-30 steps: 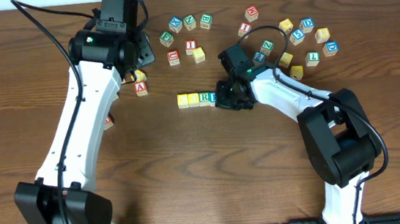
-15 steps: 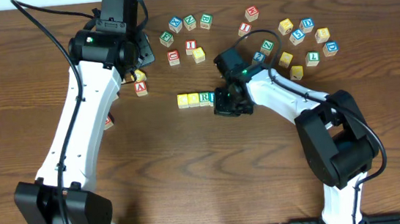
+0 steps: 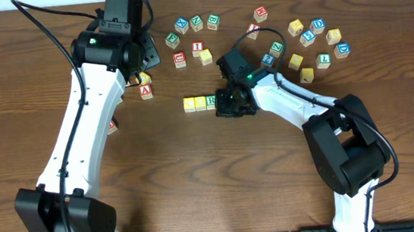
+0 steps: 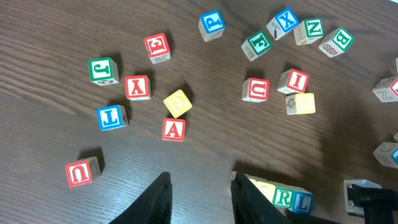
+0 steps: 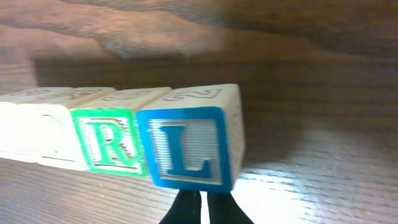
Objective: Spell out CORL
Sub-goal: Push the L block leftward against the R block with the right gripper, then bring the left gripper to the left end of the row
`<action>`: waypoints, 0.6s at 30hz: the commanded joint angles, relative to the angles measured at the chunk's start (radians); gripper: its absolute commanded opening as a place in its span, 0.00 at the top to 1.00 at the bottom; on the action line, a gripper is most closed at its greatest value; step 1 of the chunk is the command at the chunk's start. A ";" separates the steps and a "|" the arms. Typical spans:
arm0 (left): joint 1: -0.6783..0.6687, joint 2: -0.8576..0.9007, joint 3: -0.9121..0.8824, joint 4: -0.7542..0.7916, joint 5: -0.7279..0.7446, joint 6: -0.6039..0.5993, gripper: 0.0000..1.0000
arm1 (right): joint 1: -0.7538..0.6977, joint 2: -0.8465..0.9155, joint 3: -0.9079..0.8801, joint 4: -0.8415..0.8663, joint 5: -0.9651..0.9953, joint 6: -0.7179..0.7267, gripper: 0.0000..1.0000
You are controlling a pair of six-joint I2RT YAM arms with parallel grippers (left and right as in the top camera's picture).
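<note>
A row of cubes lies mid-table: two yellow-topped cubes point(image 3: 189, 103) point(image 3: 200, 102), then the green R cube point(image 3: 211, 100). The blue L cube point(image 5: 186, 146) stands tight against the R cube point(image 5: 106, 140) in the right wrist view; from overhead my right gripper point(image 3: 227, 102) covers it. That gripper point(image 5: 199, 210) is shut and empty, its tips at the L cube's near face. The row also shows in the left wrist view, ending in the L cube point(image 4: 303, 201). My left gripper point(image 4: 199, 202) is open and empty, high over the left cluster point(image 3: 139, 61).
Loose cubes lie at the back centre point(image 3: 196, 22) and back right point(image 3: 318, 24). A red A cube point(image 3: 145, 91) and a yellow cube point(image 3: 143, 78) lie under my left arm. A red U cube point(image 4: 79, 173) lies further left.
My right gripper has moved left along the row, the L cube being already against the R cube. The left arm has not moved.
</note>
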 commanded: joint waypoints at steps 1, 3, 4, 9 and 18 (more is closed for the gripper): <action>0.002 0.001 -0.010 0.001 -0.014 0.003 0.68 | 0.018 0.012 0.009 0.007 0.002 -0.023 0.98; 0.002 0.001 -0.010 0.001 -0.013 0.003 0.68 | 0.018 0.012 0.009 0.007 0.002 -0.028 0.98; 0.002 0.001 -0.010 0.001 -0.014 0.003 0.68 | 0.018 0.012 0.009 0.007 0.002 -0.029 0.98; 0.002 0.001 -0.010 0.002 -0.013 0.003 0.68 | 0.018 0.012 0.009 0.007 0.002 -0.029 0.99; 0.002 0.001 -0.010 0.001 -0.014 0.003 0.68 | 0.008 -0.044 0.063 -0.061 0.002 -0.075 0.99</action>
